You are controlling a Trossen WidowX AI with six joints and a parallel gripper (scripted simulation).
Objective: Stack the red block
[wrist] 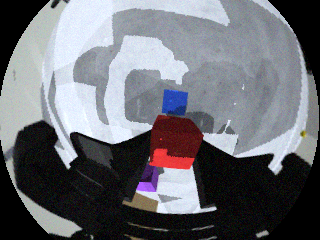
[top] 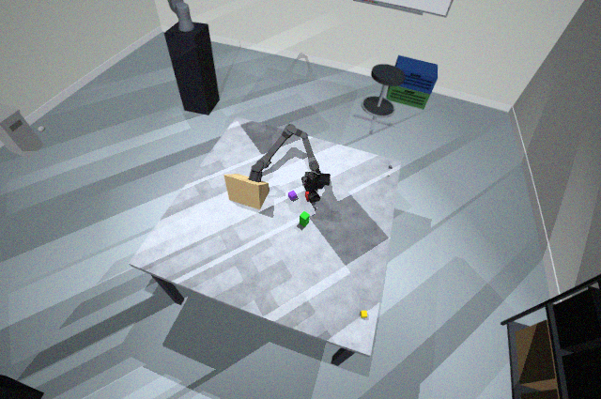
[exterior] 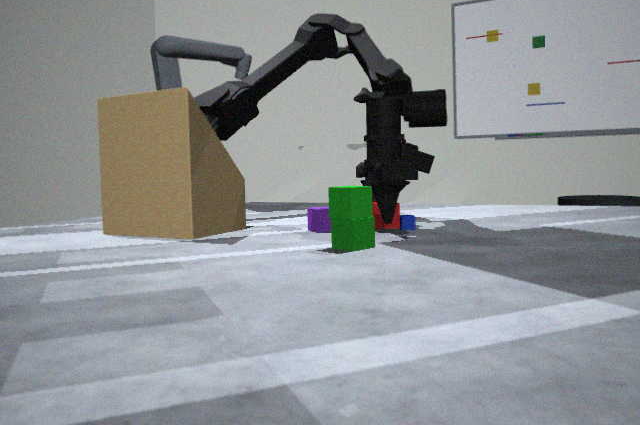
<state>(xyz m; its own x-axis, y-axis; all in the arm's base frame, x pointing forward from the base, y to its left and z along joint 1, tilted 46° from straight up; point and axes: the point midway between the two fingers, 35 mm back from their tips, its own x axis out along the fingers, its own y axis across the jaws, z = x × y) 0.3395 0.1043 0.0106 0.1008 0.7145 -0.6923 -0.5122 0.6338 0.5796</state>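
On the table (exterior: pixel 465 275), the tool (exterior: pixel 386 208) grips the red block (exterior: pixel 385 221), upright beside the green tower (exterior: pixel 352 224).

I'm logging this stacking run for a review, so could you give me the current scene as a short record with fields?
end effector: lowered to the table, shut on the red block
red block: on the table, not lifted
green tower: two blocks, upright, apart from the red block
purple block: on the table behind the tower
blue block: on the table just beyond the red block
yellow block: near the front right table corner in the top view
tan box: at the arm's base
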